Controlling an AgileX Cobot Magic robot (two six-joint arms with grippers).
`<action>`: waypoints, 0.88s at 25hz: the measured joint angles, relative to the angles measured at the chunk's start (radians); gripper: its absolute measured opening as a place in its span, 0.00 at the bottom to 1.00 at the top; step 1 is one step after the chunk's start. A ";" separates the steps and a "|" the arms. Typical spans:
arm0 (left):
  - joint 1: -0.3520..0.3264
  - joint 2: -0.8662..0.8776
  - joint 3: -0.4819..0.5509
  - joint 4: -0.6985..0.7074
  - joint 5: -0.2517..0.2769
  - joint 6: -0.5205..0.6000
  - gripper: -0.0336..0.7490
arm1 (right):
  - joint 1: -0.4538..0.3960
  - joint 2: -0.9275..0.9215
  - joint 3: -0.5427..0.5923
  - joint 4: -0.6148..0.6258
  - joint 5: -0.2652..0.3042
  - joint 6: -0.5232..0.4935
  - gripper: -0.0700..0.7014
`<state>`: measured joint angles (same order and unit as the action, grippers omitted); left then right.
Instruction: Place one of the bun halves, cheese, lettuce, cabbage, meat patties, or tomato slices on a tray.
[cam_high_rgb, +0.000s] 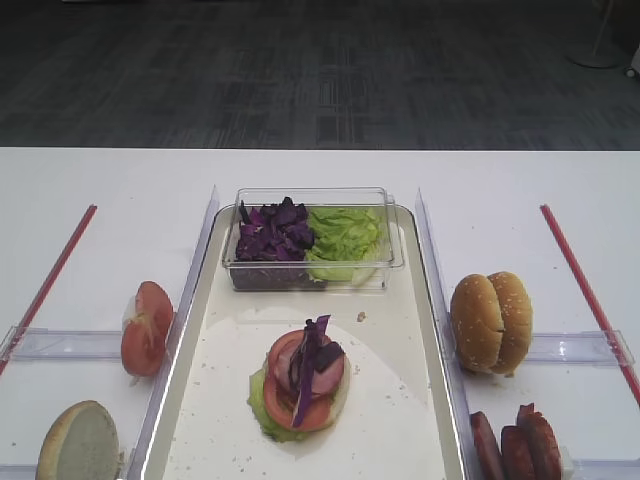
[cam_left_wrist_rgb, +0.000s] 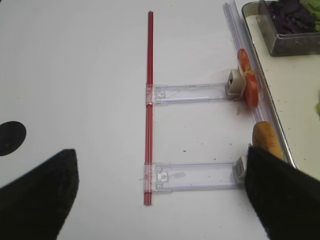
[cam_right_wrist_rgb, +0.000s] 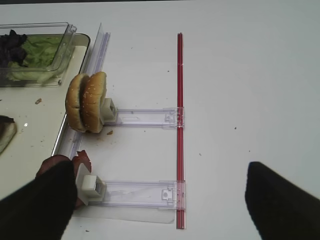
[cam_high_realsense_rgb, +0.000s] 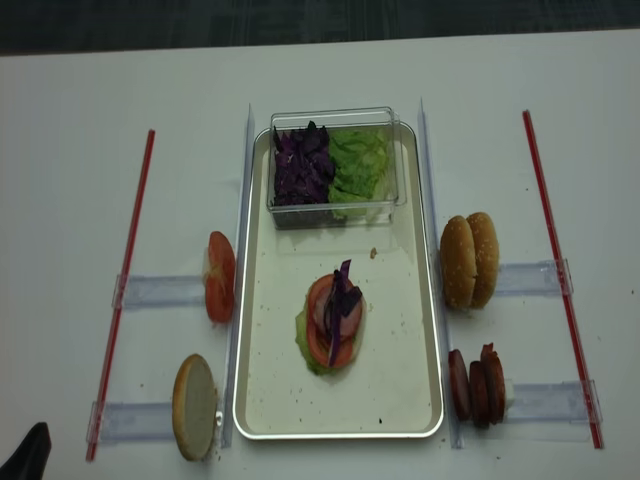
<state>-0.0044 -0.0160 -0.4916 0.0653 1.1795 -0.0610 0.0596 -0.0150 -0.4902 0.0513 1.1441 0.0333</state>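
Silvery metal forms the tray (cam_high_realsense_rgb: 430, 330), which is set lengthwise at the middle of the white worktop (cam_high_rgb: 120, 190). A stack is seen on its floor: a bun half at the bottom, lettuce and tomato slices (cam_high_rgb: 315, 412) above, and a strip of purple cabbage (cam_high_rgb: 312, 360) on top. A clear plastic tub (cam_high_rgb: 392, 240) at the far end of the tray is filled with more cabbage and lettuce. Two bun halves (cam_high_rgb: 491, 322) are stood on edge right of the tray, with meat patties (cam_high_rgb: 515, 448) nearer. Left of the tray, a tomato slice (cam_high_rgb: 146, 328) and a single bun half (cam_high_rgb: 78, 442) are held in clear racks. The left gripper (cam_left_wrist_rgb: 160, 200) is spread wide over bare worktop, nothing grasped. The right gripper (cam_right_wrist_rgb: 160, 200) is likewise parted and empty.
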 joint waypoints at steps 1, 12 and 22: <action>0.000 0.000 0.000 0.000 0.000 0.000 0.83 | 0.000 0.000 0.000 0.000 0.000 0.000 0.99; 0.000 0.000 0.000 -0.005 0.002 0.000 0.83 | 0.000 0.000 0.000 0.000 0.000 0.000 0.99; 0.000 0.000 0.000 -0.009 0.002 0.000 0.83 | 0.000 0.000 0.000 0.000 0.000 -0.002 0.99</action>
<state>-0.0044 -0.0160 -0.4916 0.0564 1.1810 -0.0610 0.0596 -0.0150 -0.4902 0.0513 1.1441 0.0312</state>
